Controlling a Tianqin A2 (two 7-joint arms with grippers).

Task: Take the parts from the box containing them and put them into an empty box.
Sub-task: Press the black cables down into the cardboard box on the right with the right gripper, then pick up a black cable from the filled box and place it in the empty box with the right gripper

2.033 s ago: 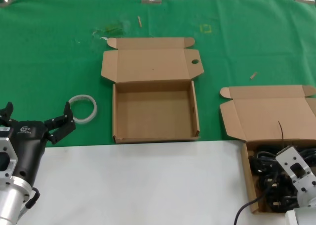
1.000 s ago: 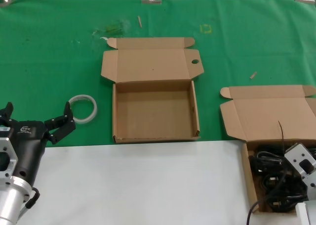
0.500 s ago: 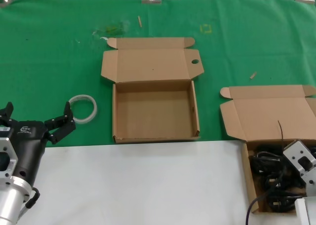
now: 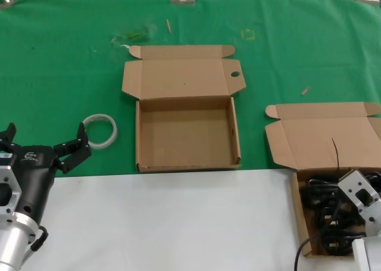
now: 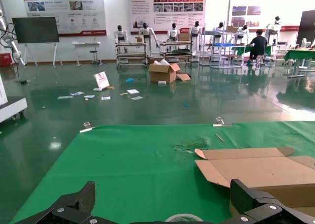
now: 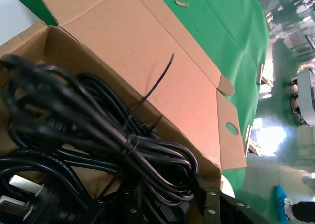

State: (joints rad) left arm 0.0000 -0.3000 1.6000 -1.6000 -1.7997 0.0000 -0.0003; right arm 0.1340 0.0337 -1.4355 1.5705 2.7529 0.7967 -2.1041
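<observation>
The box containing them [image 4: 300,214] sits at the table's right front, its lid [image 4: 327,134] folded back. Inside lie the parts, bundles of black power cables [image 4: 321,205]. My right gripper [image 4: 348,214] is down among them. In the right wrist view the gripper [image 6: 170,209] is closing on a tied cable bundle [image 6: 98,130], whose black tie end sticks up. The empty box [image 4: 138,146] stands in the middle, with a round hole [image 4: 235,74] in its lid. My left gripper [image 4: 43,139] waits open at the front left, holding nothing.
A white tape ring [image 4: 99,131] lies on the green cloth just ahead of the left gripper, seen low in the left wrist view as the ring [image 5: 183,217]. Small wood scraps [image 4: 305,90] lie on the cloth. A white board [image 4: 178,223] covers the table's front.
My right gripper shifted and sank slightly in the cable box. The black tie end barely moved. The left arm has not moved.
</observation>
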